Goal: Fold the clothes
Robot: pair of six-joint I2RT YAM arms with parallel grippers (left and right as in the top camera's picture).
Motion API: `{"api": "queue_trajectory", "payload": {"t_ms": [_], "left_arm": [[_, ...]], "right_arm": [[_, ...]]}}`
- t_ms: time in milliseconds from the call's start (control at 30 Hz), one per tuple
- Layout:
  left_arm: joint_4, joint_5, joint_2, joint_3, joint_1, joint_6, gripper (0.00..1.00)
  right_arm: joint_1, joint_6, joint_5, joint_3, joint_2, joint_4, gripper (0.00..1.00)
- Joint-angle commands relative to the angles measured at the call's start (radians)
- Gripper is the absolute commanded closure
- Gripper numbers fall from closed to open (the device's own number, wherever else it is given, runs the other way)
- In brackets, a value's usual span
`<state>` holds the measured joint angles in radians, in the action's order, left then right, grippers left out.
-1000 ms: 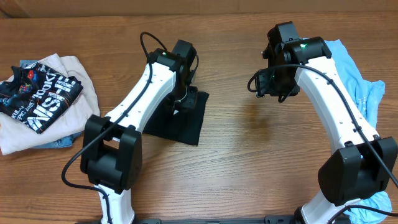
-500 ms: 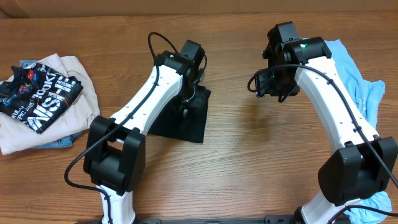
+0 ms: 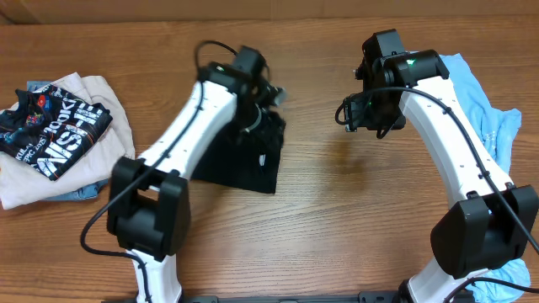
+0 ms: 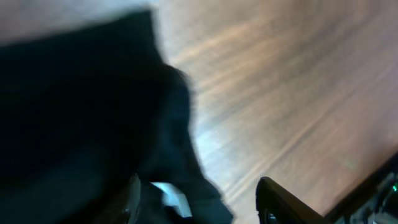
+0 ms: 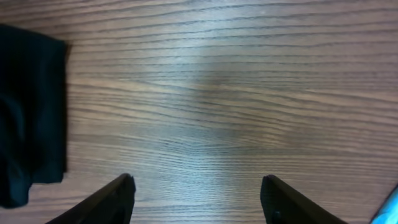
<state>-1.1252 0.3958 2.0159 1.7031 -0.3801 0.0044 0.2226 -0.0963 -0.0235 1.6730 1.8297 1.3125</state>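
Note:
The clothes, a plain black T-shirt point(image 3: 240, 160), lie folded into a small packet on the table, the white neck label point(image 3: 262, 157) facing up. My left gripper point(image 3: 263, 99) hovers blurred over the packet's far edge. In the left wrist view this gripper point(image 4: 205, 200) is open, with the black fabric point(image 4: 74, 112) and the label point(image 4: 171, 193) lying below and between its fingers, not pinched. My right gripper point(image 3: 369, 114) hangs open over bare wood to the right of the shirt. The right wrist view shows its jaws point(image 5: 198, 190) wide apart and empty, the shirt's edge point(image 5: 31, 106) at the left.
At the left table edge a black garment with white lettering point(image 3: 50, 130) sits on a beige cloth point(image 3: 105, 105). A light blue cloth point(image 3: 493, 122) lies behind the right arm, with more blue fabric point(image 3: 505, 284) at the bottom right corner.
The left gripper has opened and let go of the black shirt, pulling up and away in a blur. The folded packet now shows its label. The right arm stayed put.

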Motion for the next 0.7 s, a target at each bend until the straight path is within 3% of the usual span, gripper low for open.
{"api": "queue_trajectory", "payload": {"t_ms": [0,100,200,667], "left_arm": [[0.008,-0.089,-0.066,0.108,0.09,0.041,0.38],[0.046,-0.159,-0.069,0.125,0.146,0.041,0.39],[0.081,-0.189,-0.055,0.124,0.196,0.041,0.39],[0.112,-0.281,0.152,0.123,0.245,0.045,0.4]], "right_arm": [[-0.002,0.121,-0.187,0.016,-0.006,-0.002,0.33],[0.013,0.22,-0.406,0.016,-0.006,-0.009,0.48],[0.045,0.235,-0.506,0.016,-0.006,-0.039,0.62],[0.31,0.117,-0.633,-0.013,0.081,-0.313,0.64]]}}
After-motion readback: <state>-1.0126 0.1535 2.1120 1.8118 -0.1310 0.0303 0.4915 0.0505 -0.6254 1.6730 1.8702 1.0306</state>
